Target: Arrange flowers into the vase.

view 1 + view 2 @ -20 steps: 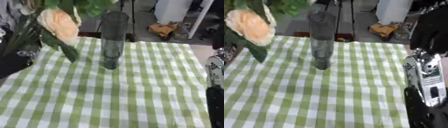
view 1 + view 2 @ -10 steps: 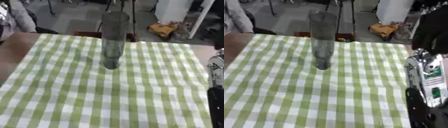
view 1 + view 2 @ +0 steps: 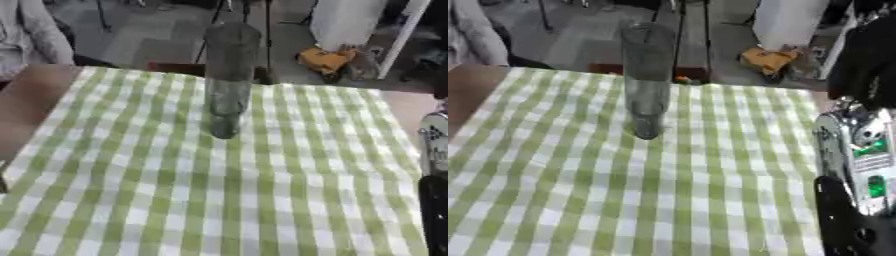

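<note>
- Tall glass vase (image 3: 229, 80) stands upright, empty, far-centre on the checked surface (image 3: 262, 200); no flower in view
- Right arm (image 3: 855, 165) at right edge; fingers unseen, cannot tell
- Risk: a careless stem could tip that narrow vase

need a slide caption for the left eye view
Tall clear glass vase stands upright and empty on a green-and-white checked tablecloth, no flowers in view.

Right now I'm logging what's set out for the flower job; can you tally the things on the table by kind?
Glass vase: 1, upright and empty
Green-and-white checked cloth: 1
Flowers: 0 in view
Total: 2 things
</note>
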